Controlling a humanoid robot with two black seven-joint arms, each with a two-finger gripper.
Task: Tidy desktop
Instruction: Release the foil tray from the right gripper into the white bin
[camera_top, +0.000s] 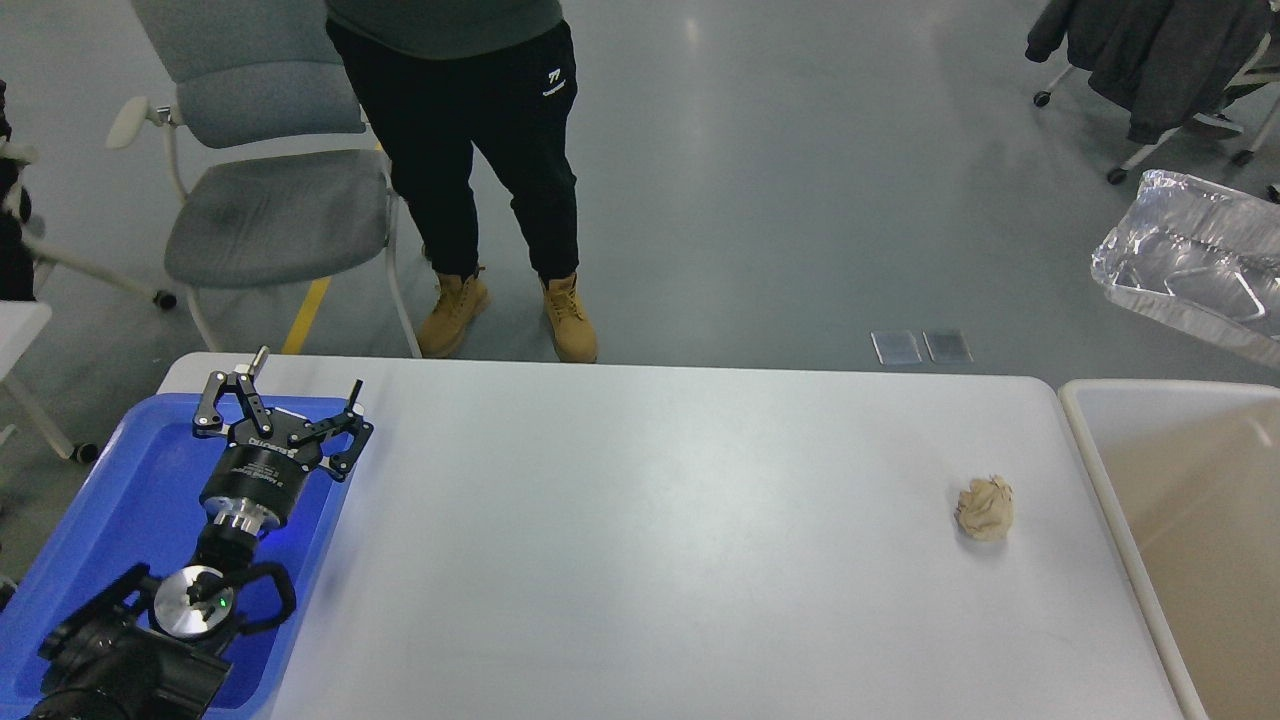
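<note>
The desktop is a wide white-grey tabletop that fills the lower part of the head view. A crumpled beige paper ball lies on it near the right end. My left gripper is open and empty, above the far end of the blue tray at the left. A silver foil pan hangs in the air at the right edge, above the far end of the beige bin. My right gripper is out of view past the right edge.
A person in black trousers and tan boots stands at the far edge of the table. A grey office chair stands beside them at the back left. Another chair with dark clothes is at the far right.
</note>
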